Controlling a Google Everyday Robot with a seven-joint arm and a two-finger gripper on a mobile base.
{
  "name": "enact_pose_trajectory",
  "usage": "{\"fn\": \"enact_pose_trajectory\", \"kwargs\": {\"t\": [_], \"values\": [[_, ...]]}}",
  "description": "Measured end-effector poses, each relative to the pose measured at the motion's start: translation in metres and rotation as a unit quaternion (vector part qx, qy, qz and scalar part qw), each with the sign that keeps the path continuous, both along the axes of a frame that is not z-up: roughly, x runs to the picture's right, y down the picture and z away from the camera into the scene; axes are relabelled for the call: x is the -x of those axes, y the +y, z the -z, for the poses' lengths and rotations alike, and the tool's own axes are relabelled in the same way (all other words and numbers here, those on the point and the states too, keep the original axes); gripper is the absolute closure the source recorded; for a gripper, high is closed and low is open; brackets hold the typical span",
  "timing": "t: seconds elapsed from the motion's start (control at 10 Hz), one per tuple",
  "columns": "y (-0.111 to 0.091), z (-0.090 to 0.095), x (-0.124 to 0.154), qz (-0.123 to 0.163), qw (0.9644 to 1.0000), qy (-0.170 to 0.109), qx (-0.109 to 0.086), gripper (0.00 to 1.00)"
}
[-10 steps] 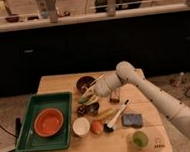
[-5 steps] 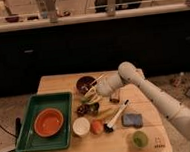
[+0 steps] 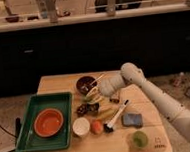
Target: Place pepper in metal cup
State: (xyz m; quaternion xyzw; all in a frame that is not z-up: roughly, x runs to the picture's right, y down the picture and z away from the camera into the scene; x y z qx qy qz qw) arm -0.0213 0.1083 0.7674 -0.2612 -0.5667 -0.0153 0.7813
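Observation:
My gripper (image 3: pixel 93 96) is at the end of the white arm that reaches in from the right, low over the middle of the wooden table (image 3: pixel 54 85). A slim green pepper (image 3: pixel 91 94) shows right at the gripper's tip, just in front of the dark brown bowl. Whether it is held or lying on the table I cannot tell. The small grey metal cup (image 3: pixel 94 108) stands just in front of the gripper, beside another small dark item (image 3: pixel 82 109).
A dark brown bowl with a spoon (image 3: pixel 85 84) is behind the gripper. A green tray (image 3: pixel 28 136) with an orange bowl (image 3: pixel 48 122) fills the left. Near the front are a white cup (image 3: pixel 81 126), an orange fruit (image 3: pixel 96 126), a yellow banana-shaped item (image 3: pixel 106 113), a brush (image 3: pixel 115 117), a blue sponge (image 3: pixel 131 119) and a green cup (image 3: pixel 139 139).
Hardly any. The arm and gripper hold nearly the same place over the table's middle, and only the pepper has moved a little.

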Motion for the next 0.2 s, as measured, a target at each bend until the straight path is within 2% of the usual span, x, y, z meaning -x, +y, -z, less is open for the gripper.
{"fn": "enact_pose_trajectory", "kwargs": {"t": [0.2], "values": [[0.0005,0.0008,-0.0017,-0.003,1.0000,-0.003,-0.001,0.20]]}}
